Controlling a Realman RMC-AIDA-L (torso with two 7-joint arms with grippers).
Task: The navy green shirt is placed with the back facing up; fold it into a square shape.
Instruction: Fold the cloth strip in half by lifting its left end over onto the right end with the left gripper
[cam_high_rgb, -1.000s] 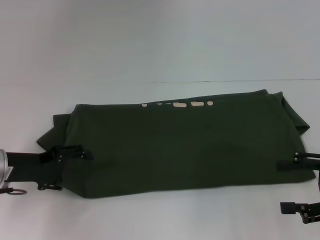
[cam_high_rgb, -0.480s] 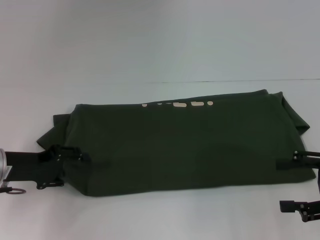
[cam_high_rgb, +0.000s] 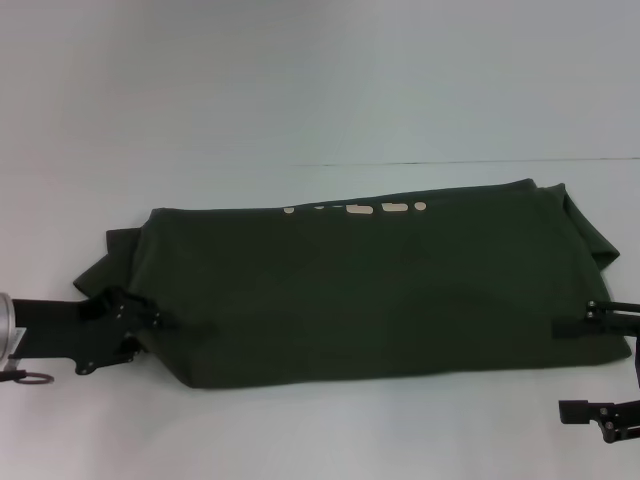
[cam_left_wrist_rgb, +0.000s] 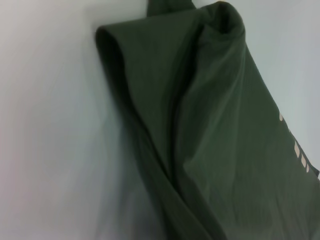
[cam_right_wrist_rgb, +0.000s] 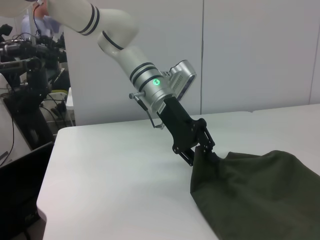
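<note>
At about eight o'clock in the head view, the left gripper (cam_high_rgb: 140, 335) reaches in low over the white table (cam_high_rgb: 320, 100), its dark fingers closing on the near left corner of the navy green shirt (cam_high_rgb: 370, 290); the right wrist view confirms this from across the table, showing the left gripper (cam_right_wrist_rgb: 200, 150) closing on a bunched peak of cloth lifted just off the tabletop. In the left wrist view the shirt (cam_left_wrist_rgb: 220, 150) hangs in soft folds with a rolled edge, and a few cream marks show near its far hem. Moving toward the centre, the shirt lies across the table as a long, wide band, doubled over on itself, with a row of cream lettering (cam_high_rgb: 365, 209) peeking out along its far edge at about twelve o'clock. A sleeve sticks out at nine o'clock and another fold of fabric juts out at two o'clock. At about four o'clock, the right gripper (cam_high_rgb: 580, 370) sits at the shirt's right end, fingers spread wide apart: one finger hovers over the cloth's edge, the other hangs off the fabric nearer the table's front, gripping nothing.
</note>
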